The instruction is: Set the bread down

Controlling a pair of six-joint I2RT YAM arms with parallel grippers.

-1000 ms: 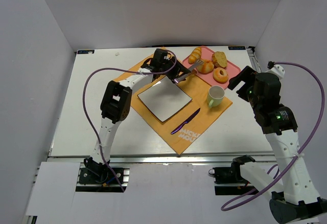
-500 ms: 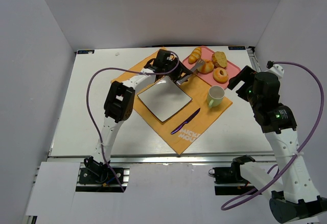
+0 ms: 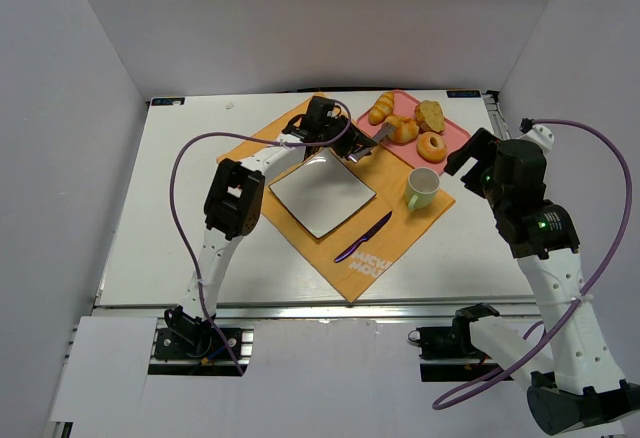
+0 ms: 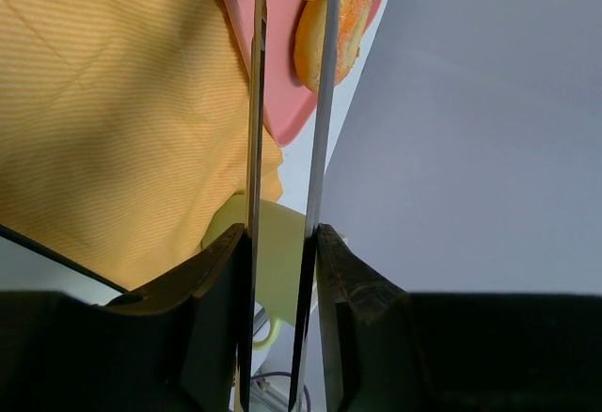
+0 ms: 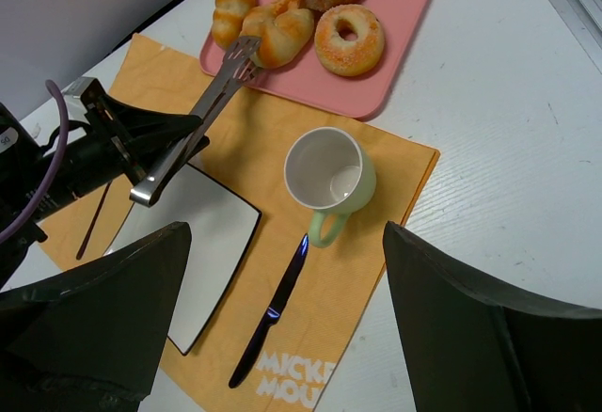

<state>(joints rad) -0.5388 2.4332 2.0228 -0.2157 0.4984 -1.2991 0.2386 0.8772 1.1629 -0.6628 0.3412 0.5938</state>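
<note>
The left arm (image 3: 232, 198) stretches to the upper middle. Its left gripper (image 3: 345, 146) squeezes thin silver metal tongs (image 3: 372, 140). They have slid a little right. The tips now meet the round shiny golden bread (image 3: 404, 131) on the flat pink tray (image 3: 455, 136). At right, the right gripper (image 3: 468, 153) hangs wide open.
</note>
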